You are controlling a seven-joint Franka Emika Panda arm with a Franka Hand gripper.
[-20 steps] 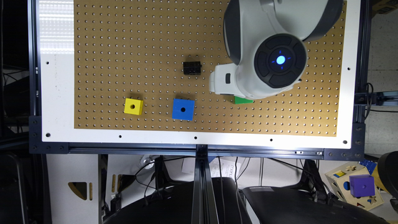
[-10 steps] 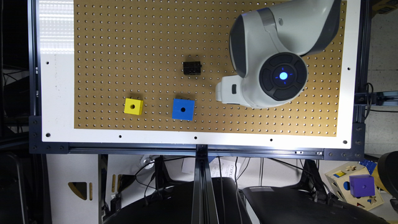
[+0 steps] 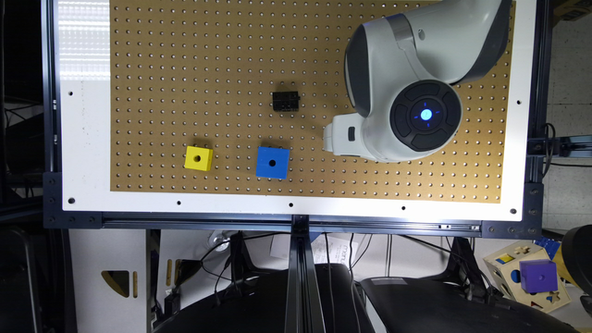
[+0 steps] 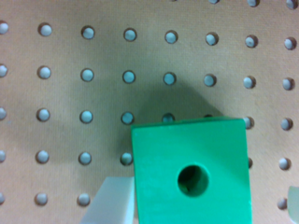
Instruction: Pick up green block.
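Observation:
The green block [image 4: 191, 172], a bright green cube with a round dark hole in its top face, lies on the brown pegboard [image 4: 84, 56] close under the wrist camera. My gripper [image 4: 201, 205] is open and straddles it. One pale finger [image 4: 112, 200] sits against one side of the block. The other finger [image 4: 293, 198] stands a clear gap off the opposite side. In the exterior view the arm's white head [image 3: 407, 115] hangs over the board's right half and hides the green block, with the gripper's white part [image 3: 344, 138] at its lower left.
A blue cube [image 3: 272, 162] and a yellow cube [image 3: 198, 158], each with a hole, sit near the pegboard's lower edge in the exterior view. A small black part [image 3: 285, 101] lies mid-board. The white frame [image 3: 83, 138] borders the pegboard.
The arm has shifted toward the exterior view's right and slightly lower. A green corner that peeked out under it a second ago is now covered.

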